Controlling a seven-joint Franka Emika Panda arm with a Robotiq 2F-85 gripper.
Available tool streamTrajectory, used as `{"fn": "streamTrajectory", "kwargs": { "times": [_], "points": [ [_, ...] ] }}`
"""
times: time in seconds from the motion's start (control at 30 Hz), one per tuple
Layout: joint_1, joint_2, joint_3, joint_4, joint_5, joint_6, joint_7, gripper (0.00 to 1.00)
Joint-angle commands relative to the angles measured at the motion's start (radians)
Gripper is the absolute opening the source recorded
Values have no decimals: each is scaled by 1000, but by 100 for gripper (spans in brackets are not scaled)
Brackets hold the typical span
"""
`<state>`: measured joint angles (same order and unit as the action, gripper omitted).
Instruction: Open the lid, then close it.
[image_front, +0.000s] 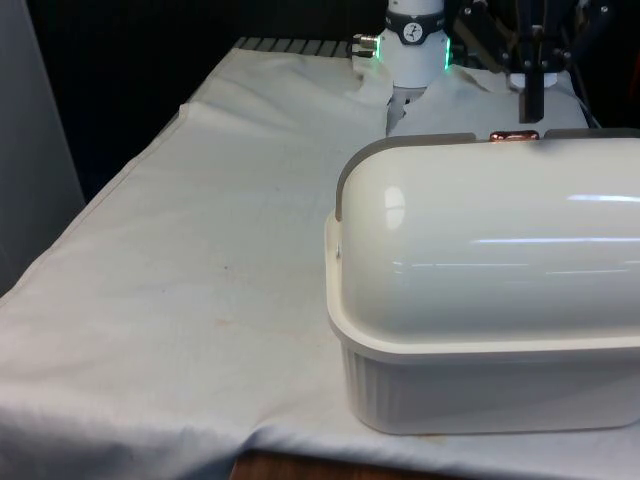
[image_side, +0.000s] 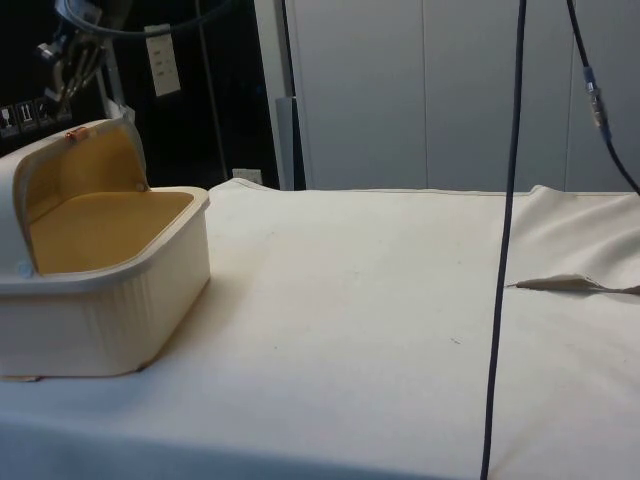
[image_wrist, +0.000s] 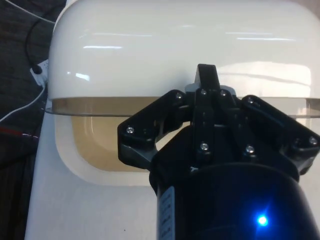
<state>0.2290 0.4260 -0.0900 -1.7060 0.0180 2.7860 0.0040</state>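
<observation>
Lid (image_front: 500, 240) rolled right back on the bread box (image_side: 100, 320), folks, and that's where we stand: the box sits at the near end of the table (image_front: 200, 280), over on the front view's right, its cream dome turned to the near side. From the side you can look straight into the tan interior, so the opening half looks done to me.

Up above the far edge of the lid hangs the gripper (image_front: 532, 95), dark against the curtains, just over the small copper-coloured handle (image_front: 514, 136) on the lid's rim. In the wrist view the gripper (image_wrist: 207, 80) shows its fingers drawn together to a single narrow tip, hovering just above the rim where the handle sits. It doesn't have the handle between them; the tip just hides it from here.

Now the close, as I read it. This lid swings on an arc, so the smart play is to follow that curve, drawing the handle up and over towards the box's open side, not dragging it flat. Keep the hold light and square on the handle, and go slowly near the end so the rim meets the base without a slam. A crooked pull could shift the whole box on that loose white cloth (image_side: 400, 300).
</observation>
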Motion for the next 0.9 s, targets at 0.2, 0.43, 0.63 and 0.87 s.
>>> {"fn": "streamTrajectory", "kwargs": {
  "times": [0.2, 0.43, 0.63, 0.87],
  "points": [
    [-6, 3, 4, 1, 7, -12, -4, 0],
    [-5, 8, 2, 0, 4, -16, -2, 0],
    [-5, 11, 1, 0, 3, -27, -1, 0],
    [-3, 11, 0, 0, 1, -25, 0, 0]
  ]
}}
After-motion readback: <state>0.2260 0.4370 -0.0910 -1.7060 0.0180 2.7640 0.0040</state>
